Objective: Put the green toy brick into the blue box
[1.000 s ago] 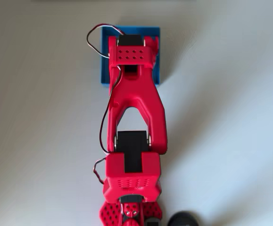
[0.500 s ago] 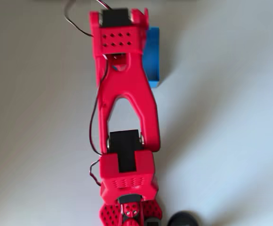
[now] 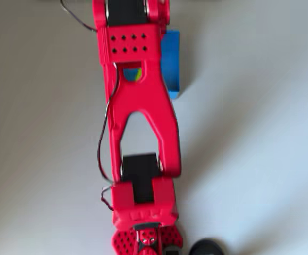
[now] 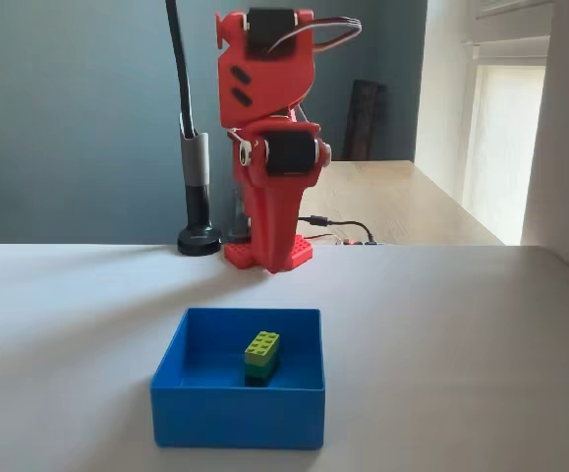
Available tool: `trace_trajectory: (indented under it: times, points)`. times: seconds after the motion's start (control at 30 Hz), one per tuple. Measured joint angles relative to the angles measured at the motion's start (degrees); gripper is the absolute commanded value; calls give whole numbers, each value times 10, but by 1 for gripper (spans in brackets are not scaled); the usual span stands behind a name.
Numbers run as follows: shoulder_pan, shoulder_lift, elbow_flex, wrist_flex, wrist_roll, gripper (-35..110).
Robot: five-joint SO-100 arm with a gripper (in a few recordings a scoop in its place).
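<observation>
Inside the blue box (image 4: 200, 341) sits the green toy brick (image 4: 261, 351). Placing looks finished. Claw state cannot be told.

Looks like a room in a home or small office, set up as a hobby robotics corner; a plain white table (image 4: 481, 324) fills the foreground; behind it a dark teal wall (image 4: 68, 118); a wooden desk (image 4: 402, 202) runs toward a bright window with a blind (image 4: 495, 147); cables (image 4: 338, 228) trail across it; a black stand (image 4: 198, 187) rises beside the red arm (image 4: 269, 138).
</observation>
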Motion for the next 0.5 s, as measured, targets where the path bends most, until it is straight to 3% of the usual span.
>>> trace_trajectory:
  times: [0.33, 0.5]
  points:
    - [-2, 361, 493, -269, 46, 0]
    - [1, 556, 709, -325, 54, 0]
